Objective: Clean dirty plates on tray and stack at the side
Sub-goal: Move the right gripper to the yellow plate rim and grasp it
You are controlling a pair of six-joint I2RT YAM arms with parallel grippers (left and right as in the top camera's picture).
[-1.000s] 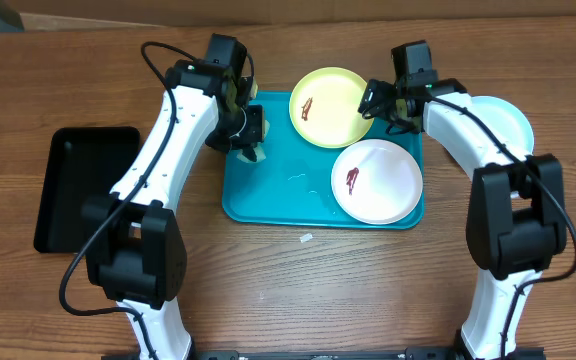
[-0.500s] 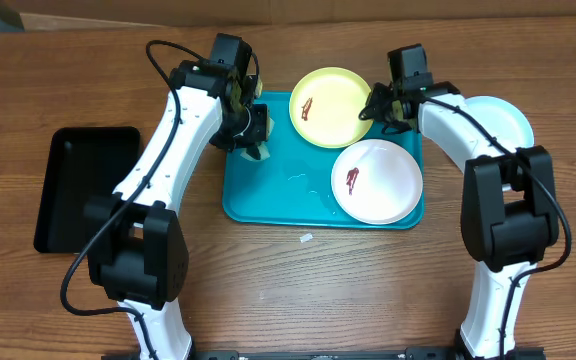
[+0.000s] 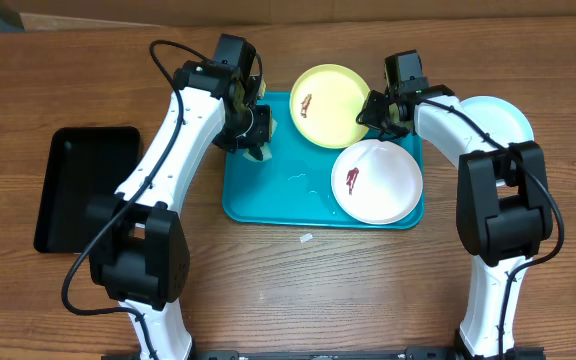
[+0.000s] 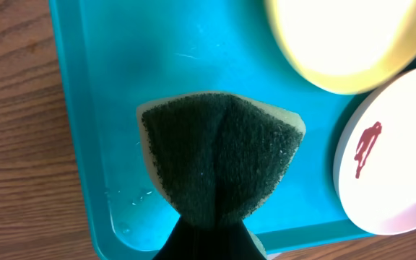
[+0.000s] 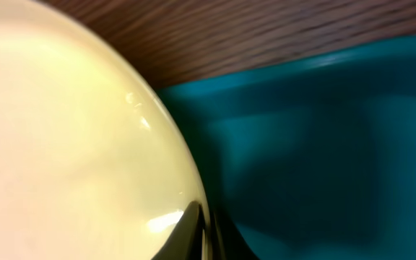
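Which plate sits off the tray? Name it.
The bluish-white plate, on bare wood at far right; the yellow plate and the white plate are over the tray.

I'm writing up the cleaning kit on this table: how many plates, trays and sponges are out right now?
Plates: 3 (yellow plate, white plate, pale blue plate)
Trays: 2 (turquoise tray, black tray)
Sponges: 1 (sponge)
Total: 6
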